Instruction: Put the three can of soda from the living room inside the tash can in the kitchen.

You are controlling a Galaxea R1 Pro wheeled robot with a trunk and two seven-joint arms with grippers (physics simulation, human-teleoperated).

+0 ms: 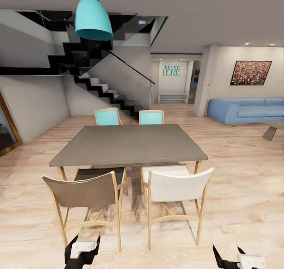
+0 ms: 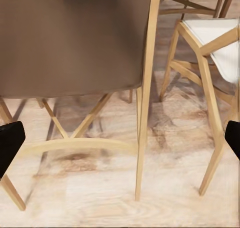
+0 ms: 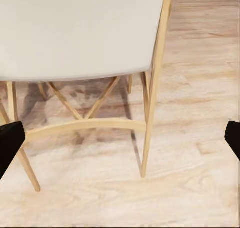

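Four chairs are set around a grey dining table point(image 1: 128, 143): a brown chair point(image 1: 85, 190) at the near left, a white chair point(image 1: 177, 184) at the near right, and two turquoise chairs point(image 1: 107, 116) on the far side. A turquoise pendant lamp point(image 1: 93, 19) is hung above the table, and a black staircase point(image 1: 98, 86) is seen behind it. A blue sofa point(image 1: 246, 109) is placed far right on the light wood floor point(image 1: 244, 174), below a framed picture point(image 1: 251, 73). The left gripper point(image 1: 82, 250) is held low just before the brown chair, and the right gripper point(image 1: 236, 261) low at the near right. In each wrist view the dark fingertips point(image 2: 10, 143) are spread wide apart, released, with nothing held between them. None of the soda cans can be made out, nor the bucket.
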